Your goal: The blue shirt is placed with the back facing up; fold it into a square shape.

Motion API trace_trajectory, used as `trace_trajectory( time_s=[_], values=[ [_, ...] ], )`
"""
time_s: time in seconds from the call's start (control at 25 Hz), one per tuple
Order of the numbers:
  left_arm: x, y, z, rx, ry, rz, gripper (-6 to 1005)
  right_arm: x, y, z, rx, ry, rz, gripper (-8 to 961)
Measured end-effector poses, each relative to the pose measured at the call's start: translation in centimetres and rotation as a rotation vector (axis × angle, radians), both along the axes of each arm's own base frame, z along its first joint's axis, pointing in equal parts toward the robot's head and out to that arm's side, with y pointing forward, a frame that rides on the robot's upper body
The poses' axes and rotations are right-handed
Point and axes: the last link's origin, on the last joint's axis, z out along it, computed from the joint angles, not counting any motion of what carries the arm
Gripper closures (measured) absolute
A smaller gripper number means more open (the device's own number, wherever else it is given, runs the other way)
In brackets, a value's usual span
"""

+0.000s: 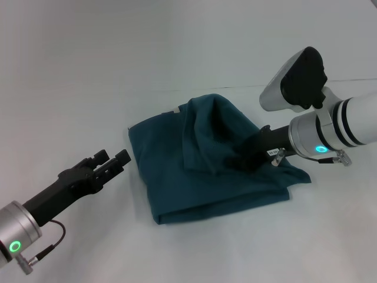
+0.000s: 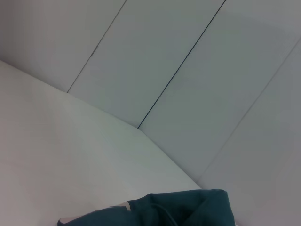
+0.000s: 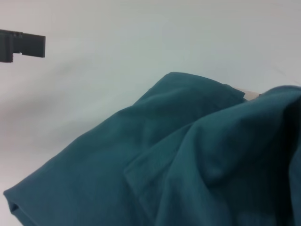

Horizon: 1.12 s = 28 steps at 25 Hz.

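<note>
Your right gripper is opening inside a raised fold of the blue shirt, which lies partly folded mid-desk. Your left gripper hovers beside the shirt's left edge, fingers narrowly parted and empty.

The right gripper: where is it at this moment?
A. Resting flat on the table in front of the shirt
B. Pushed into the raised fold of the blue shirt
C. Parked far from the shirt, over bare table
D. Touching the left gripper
B: in the head view the right gripper is buried in a lifted fold of the blue shirt, while the left gripper hangs apart, off the shirt's left edge.
</note>
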Motion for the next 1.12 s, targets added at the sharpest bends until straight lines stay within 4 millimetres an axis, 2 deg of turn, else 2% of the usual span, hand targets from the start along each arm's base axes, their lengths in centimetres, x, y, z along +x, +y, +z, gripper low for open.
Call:
trace_trajectory(
  time_s=[0.4, 1.12],
  values=[
    [-0.1, 0.1, 0.0, 0.002, 0.006, 0.007, 247, -0.9, 0.1, -0.1, -0.010, 0.022, 0.013, 614],
    [-0.1, 0.4, 0.0, 0.003, 0.014, 0.013, 248, -1.7, -0.3, -1.2, -0.051, 0.003, 0.044, 353]
  ],
)
